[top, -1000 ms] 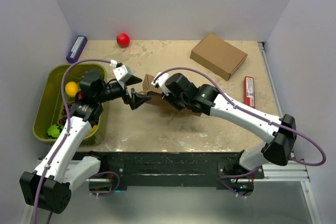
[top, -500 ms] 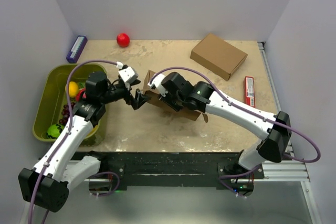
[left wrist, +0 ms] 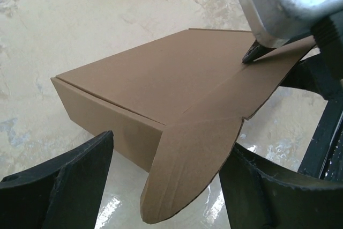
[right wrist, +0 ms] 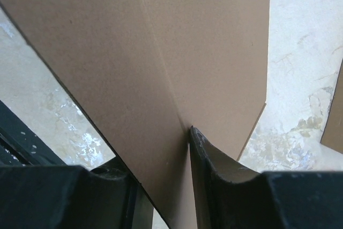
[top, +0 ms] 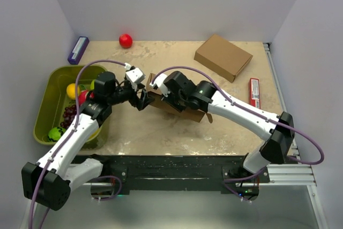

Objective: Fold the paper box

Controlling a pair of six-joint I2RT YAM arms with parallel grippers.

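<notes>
The box [top: 179,104] sits near the middle of the counter [top: 161,132], a shallow brown carton mostly formed, with the two arms meeting over its left end. The left fingers [top: 142,100] are spread wide, one on each side of a rounded side flap [left wrist: 187,170] that sticks out from the box's near-left corner; in the left wrist view the flap hangs in the gap between them, close to one finger, though contact cannot be told. The right fingers [right wrist: 225,181] pinch the box's cardboard: the right wrist view shows the sheet running down between them, one fingertip set right on a crease. From the left wrist view that same tip presses on the top panel beside the fold line of the raised flap. A second carton [top: 223,57], fully closed, lies far right, well apart from the box. A red ball [top: 125,40] rests at the far edge, a purple pack [top: 78,50] at the far left, and a red pack [top: 254,93] at the right. A green bin [top: 58,71] with fruit in it stands at the left, beside the left arm.
</notes>
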